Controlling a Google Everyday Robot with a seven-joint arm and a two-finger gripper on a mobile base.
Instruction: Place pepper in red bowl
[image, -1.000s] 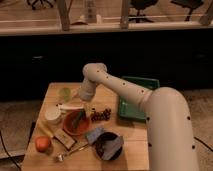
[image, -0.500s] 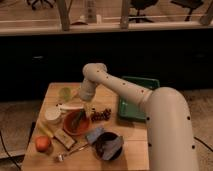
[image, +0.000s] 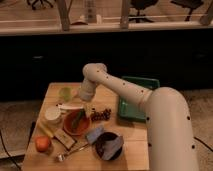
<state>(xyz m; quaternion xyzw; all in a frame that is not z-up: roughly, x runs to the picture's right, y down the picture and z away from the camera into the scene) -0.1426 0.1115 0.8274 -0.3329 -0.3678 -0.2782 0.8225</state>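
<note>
The red bowl (image: 75, 129) sits on the left half of the wooden table. A slim dark-green pepper (image: 78, 118) lies inside it, leaning toward the far rim. My gripper (image: 74, 106) hangs just above the bowl's far edge at the end of the white arm, which reaches in from the right. I cannot see whether the gripper touches the pepper.
Beside the red bowl are a small white container (image: 52, 114), a yellow elongated item (image: 45, 129), an orange fruit (image: 42, 143), a brown block (image: 65, 139) and a fork (image: 70, 152). Also on the table are a pale green object (image: 65, 92), dark grapes (image: 101, 115), a dark bowl with grey cloth (image: 108, 145) and a green tray (image: 136, 102).
</note>
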